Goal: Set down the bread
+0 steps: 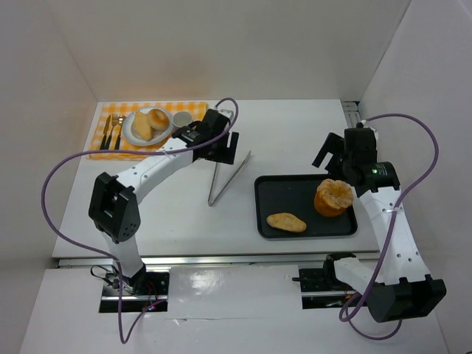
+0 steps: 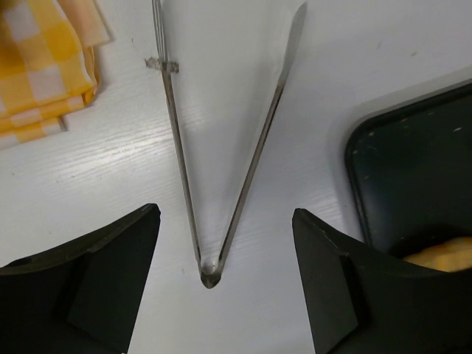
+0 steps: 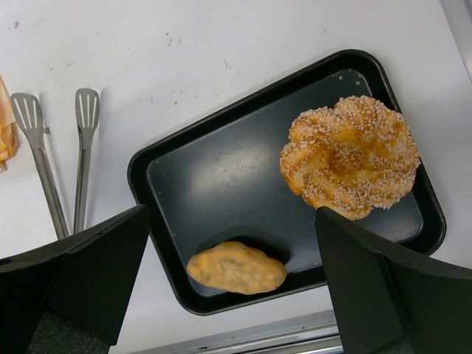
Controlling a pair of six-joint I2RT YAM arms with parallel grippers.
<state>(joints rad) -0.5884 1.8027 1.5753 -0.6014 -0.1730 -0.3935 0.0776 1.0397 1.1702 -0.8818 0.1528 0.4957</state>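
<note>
A white table fills the view, with two robot arms mounted at its near edge. On the right side lies a black tray. At the far left corner lies a yellow checked placemat, and on it stands a white plate.

A pair of metal tongs lies flat on the table between placemat and tray, its arms spread in a V and its hinge pointing to the near edge.

The left tool hangs over the tongs with its fingers spread wide. One finger stands on each side of the hinge end, and neither touches the metal. The right tool hangs over the tray, its fingers also spread wide and holding nothing.

The sesame ring bread sits at the right end of the tray. The oval bread lies near the tray's front left corner, apart from the ring. Two pale rolls rest side by side on the plate.

A small white cup stands just right of the plate. Cutlery lies on the placemat to the plate's left.
</note>
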